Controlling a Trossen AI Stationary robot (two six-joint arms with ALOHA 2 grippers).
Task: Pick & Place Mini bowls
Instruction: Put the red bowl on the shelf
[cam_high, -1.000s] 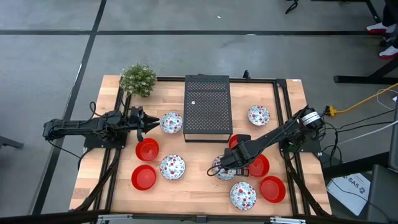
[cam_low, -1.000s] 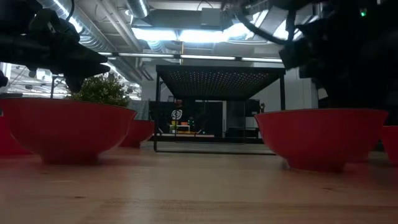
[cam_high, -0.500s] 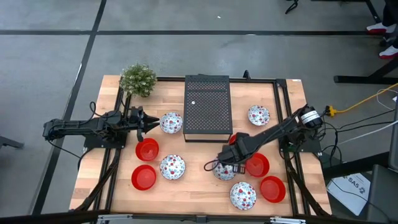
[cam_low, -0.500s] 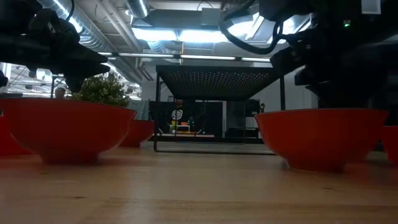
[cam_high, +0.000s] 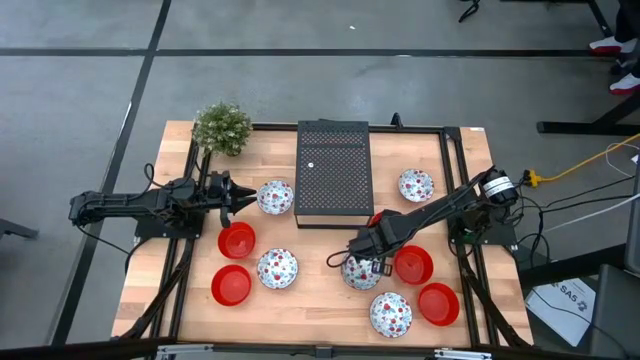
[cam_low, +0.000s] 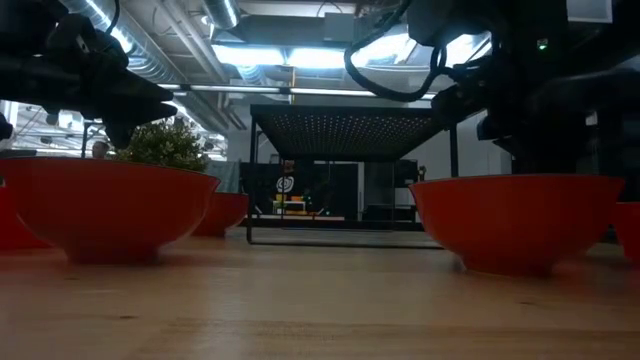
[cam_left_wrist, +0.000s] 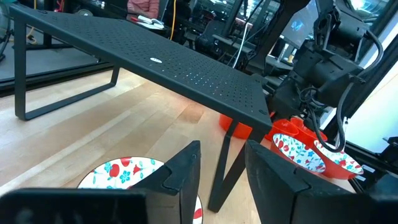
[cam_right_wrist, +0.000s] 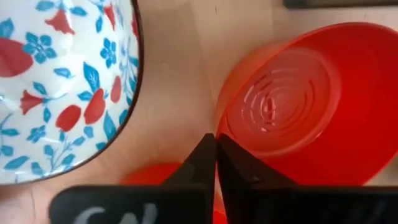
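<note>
Several mini bowls sit upright on the wooden table, some floral, some red. My left gripper (cam_high: 243, 197) is open and hovers level at the table's left, just short of a floral bowl (cam_high: 275, 197), which also shows under its fingers in the left wrist view (cam_left_wrist: 134, 177). My right gripper (cam_high: 386, 245) is shut on a red bowl's rim, pointing down over the table's middle. Its tips (cam_right_wrist: 215, 140) stand at the rim of the red bowl by the black box, beside a floral bowl (cam_right_wrist: 59, 87). In the high view that floral bowl (cam_high: 362, 274) lies right beneath it.
The black perforated box (cam_high: 334, 172) stands at the far middle and the green plant (cam_high: 222, 128) at the far left. Other bowls: red (cam_high: 237, 241), red (cam_high: 231, 285), floral (cam_high: 277, 268), floral (cam_high: 416, 185), red (cam_high: 413, 265), red (cam_high: 438, 303), floral (cam_high: 391, 314).
My right gripper has barely moved. No bowl has moved.
</note>
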